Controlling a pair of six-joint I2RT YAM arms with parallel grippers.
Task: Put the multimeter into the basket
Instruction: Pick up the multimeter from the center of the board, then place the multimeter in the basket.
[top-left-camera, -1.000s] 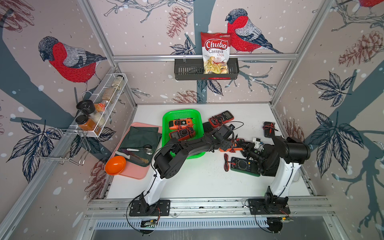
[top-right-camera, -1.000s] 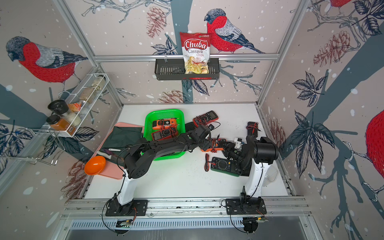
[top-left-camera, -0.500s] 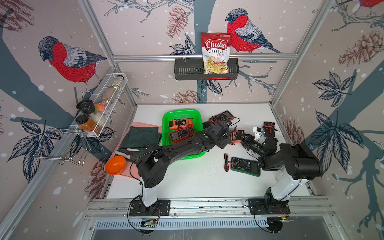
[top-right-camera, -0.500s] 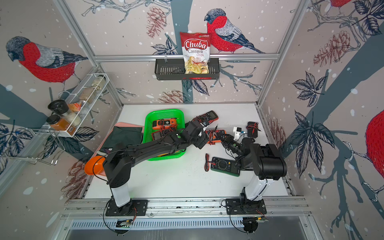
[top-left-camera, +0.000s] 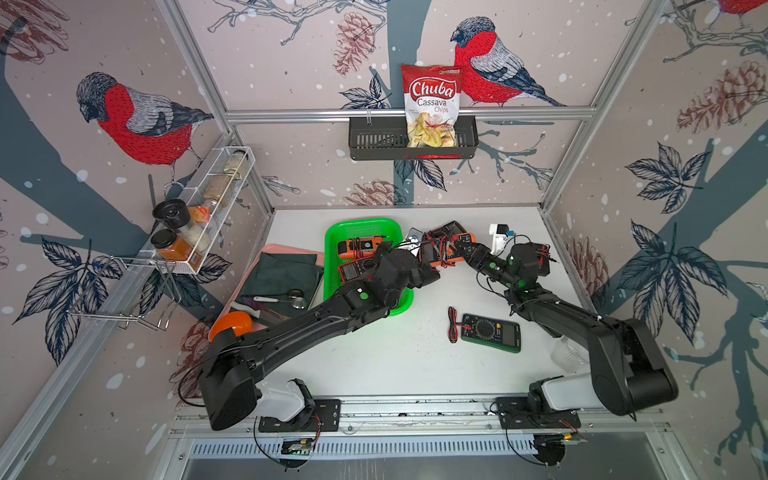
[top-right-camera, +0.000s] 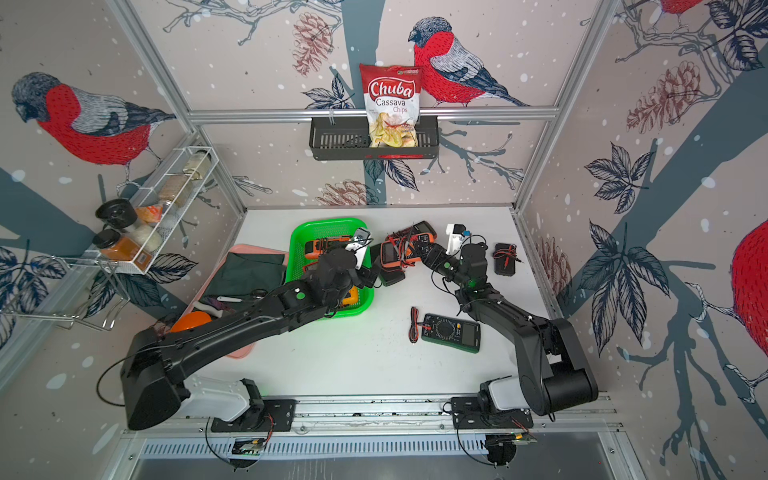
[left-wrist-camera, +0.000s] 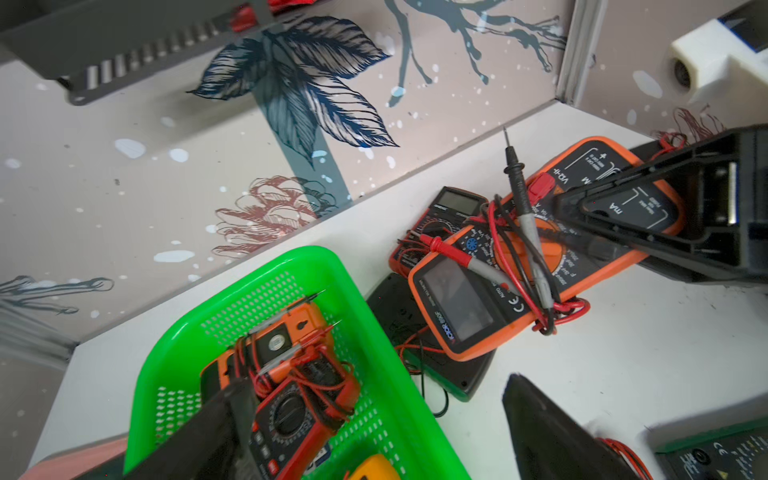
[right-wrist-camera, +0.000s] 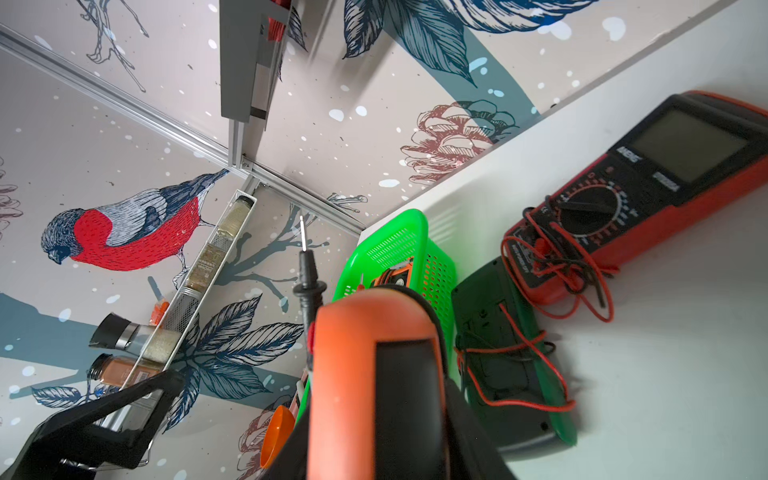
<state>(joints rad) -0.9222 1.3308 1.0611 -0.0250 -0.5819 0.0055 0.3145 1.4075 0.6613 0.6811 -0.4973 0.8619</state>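
Your right gripper (left-wrist-camera: 582, 224) is closed on the orange multimeter (left-wrist-camera: 478, 291). It clamps the end with the input sockets, and one jaw lies across the face. The red and black leads (left-wrist-camera: 528, 257) are wound around the body of this multimeter. It is tilted and it is outside the basket (left-wrist-camera: 316, 254), just beside the long side of the rim that faces the right arm. Its display end overlaps a dark multimeter (left-wrist-camera: 399, 307) that lies face down on the table (top-left-camera: 395, 365); whether the two touch, you cannot tell. A red multimeter (right-wrist-camera: 665, 174) lies just behind them, near the back wall. Your left gripper (left-wrist-camera: 379, 381) hangs over the same side of the basket rim, with its jaws wide apart and nothing between them. Inside the basket you can see an orange meter (left-wrist-camera: 286, 332) with its back up, a red meter (left-wrist-camera: 299, 411) and part of a yellow meter (left-wrist-camera: 374, 467). A green multimeter (top-left-camera: 490, 332) lies face up on the table near the right arm, well apart from the basket, with a bundle of leads (top-left-camera: 452, 324) just beside it.
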